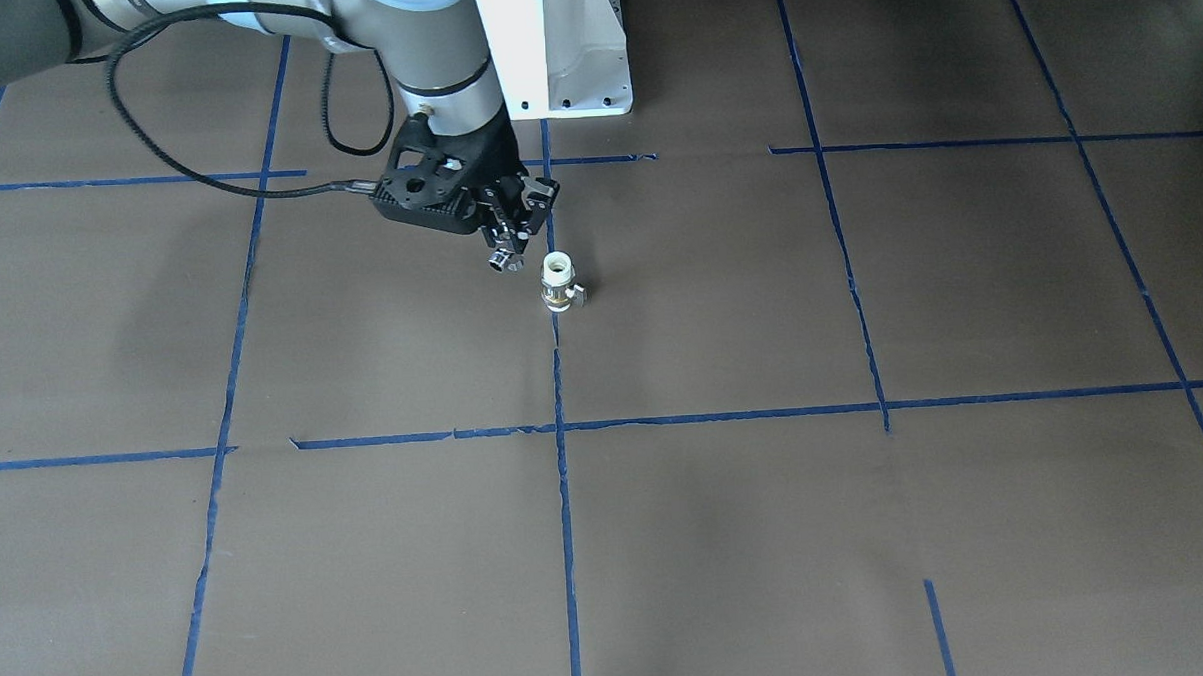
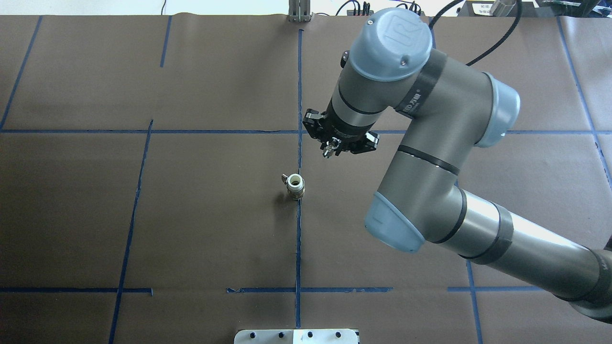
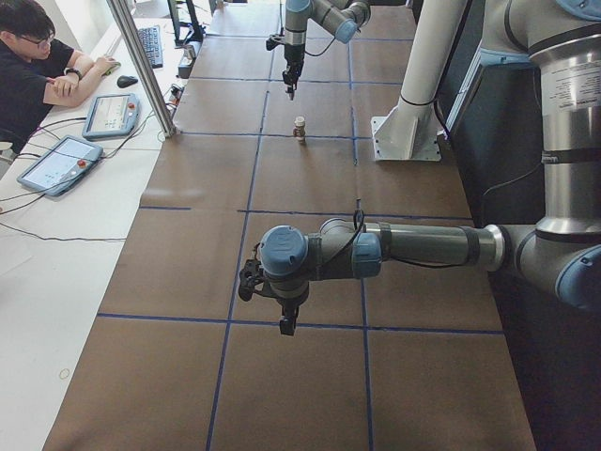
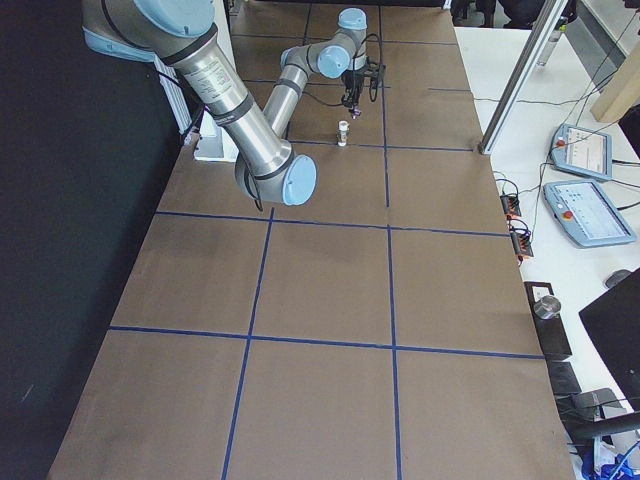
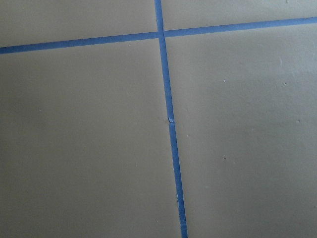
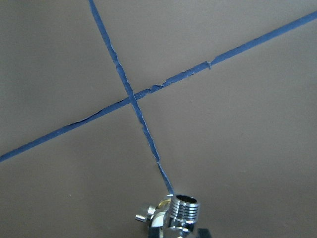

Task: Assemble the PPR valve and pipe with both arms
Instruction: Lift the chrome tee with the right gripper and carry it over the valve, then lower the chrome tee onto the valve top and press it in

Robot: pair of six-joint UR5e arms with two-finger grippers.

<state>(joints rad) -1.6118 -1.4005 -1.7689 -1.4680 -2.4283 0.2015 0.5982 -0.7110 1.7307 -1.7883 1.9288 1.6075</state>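
Note:
The PPR valve (image 1: pixel 558 282) stands upright on the brown table, white end up, on a blue tape line; it also shows in the overhead view (image 2: pixel 295 185). My right gripper (image 1: pixel 504 249) is shut on the chrome pipe (image 1: pixel 504 261) and holds it above the table, a short way from the valve and apart from it. The pipe's threaded open end shows at the bottom of the right wrist view (image 6: pixel 184 212). My left gripper (image 3: pixel 286 322) shows only in the exterior left view, low over bare table far from the valve; I cannot tell whether it is open or shut.
The white robot base (image 1: pixel 561 49) stands just behind the valve. Blue tape lines (image 2: pixel 299 239) grid the brown table. An operator (image 3: pixel 33 66), teach pendants (image 3: pixel 61 162) and a metal post (image 3: pixel 141 66) are beside the table's far side.

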